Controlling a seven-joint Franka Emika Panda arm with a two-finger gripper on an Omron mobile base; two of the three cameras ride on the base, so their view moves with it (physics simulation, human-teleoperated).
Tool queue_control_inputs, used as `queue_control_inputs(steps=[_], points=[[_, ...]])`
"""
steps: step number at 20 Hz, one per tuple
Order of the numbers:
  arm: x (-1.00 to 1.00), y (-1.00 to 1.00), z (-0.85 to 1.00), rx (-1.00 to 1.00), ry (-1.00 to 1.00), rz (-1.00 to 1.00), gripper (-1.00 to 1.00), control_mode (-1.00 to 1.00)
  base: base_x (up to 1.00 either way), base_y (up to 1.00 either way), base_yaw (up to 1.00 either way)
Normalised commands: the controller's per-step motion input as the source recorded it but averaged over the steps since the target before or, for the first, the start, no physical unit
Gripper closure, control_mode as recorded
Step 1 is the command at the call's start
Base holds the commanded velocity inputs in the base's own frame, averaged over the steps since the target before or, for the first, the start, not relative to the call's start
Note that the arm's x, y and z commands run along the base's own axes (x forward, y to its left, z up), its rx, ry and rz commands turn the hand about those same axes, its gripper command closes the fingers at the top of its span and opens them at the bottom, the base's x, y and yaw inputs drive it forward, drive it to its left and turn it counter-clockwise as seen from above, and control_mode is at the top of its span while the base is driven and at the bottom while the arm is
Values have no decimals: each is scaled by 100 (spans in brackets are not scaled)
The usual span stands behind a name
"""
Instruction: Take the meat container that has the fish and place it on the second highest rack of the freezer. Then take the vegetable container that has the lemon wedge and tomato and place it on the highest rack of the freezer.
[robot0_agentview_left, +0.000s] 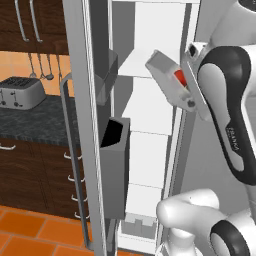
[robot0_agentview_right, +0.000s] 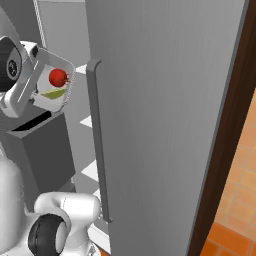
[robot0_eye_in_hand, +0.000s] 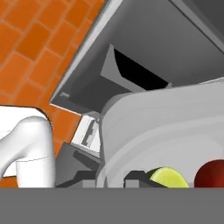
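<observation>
1. You have the vegetable container (robot0_agentview_left: 167, 80) carried up in front of the open freezer (robot0_agentview_left: 150, 125), steeply tilted, its far edge near the white shelves.
2. In the right base view the vegetable container (robot0_agentview_right: 54, 85) shows its inside: the tomato (robot0_agentview_right: 57, 77) sits above the lemon wedge (robot0_agentview_right: 54, 93), both against the tray floor.
3. The gripper (robot0_eye_in_hand: 131, 177) is at the tray's near rim; the hand view shows dark finger tips (robot0_eye_in_hand: 135, 176) right at the rim, with the lemon wedge (robot0_eye_in_hand: 168, 178) and tomato (robot0_eye_in_hand: 211, 173) just beyond. The tray hangs from the hand, so the jaws look clamped on its rim, though the contact itself is partly hidden.
4. Left door bins (robot0_agentview_left: 114, 165) hang on the open freezer door, beside the shelves.
5. To your left: a toaster (robot0_agentview_left: 21, 92) on a dark counter (robot0_agentview_left: 30, 122).
6. The right freezer door (robot0_agentview_right: 160, 125) with its bar handle (robot0_agentview_right: 97, 140) stands close by the arm.
</observation>
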Motion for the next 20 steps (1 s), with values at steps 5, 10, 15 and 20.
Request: queue_control_inputs(steps=[5, 10, 15, 20], points=[[100, 11, -11, 0, -9, -14, 100, -100, 0, 0, 0], [100, 3, -2, 0, -8, -17, 100, -100, 0, 0, 0], [98, -3, 2, 1, 0, -7, 100, -100, 0, 0, 0], [98, 0, -1, 0, 0, 0, 100, -100, 0, 0, 0]])
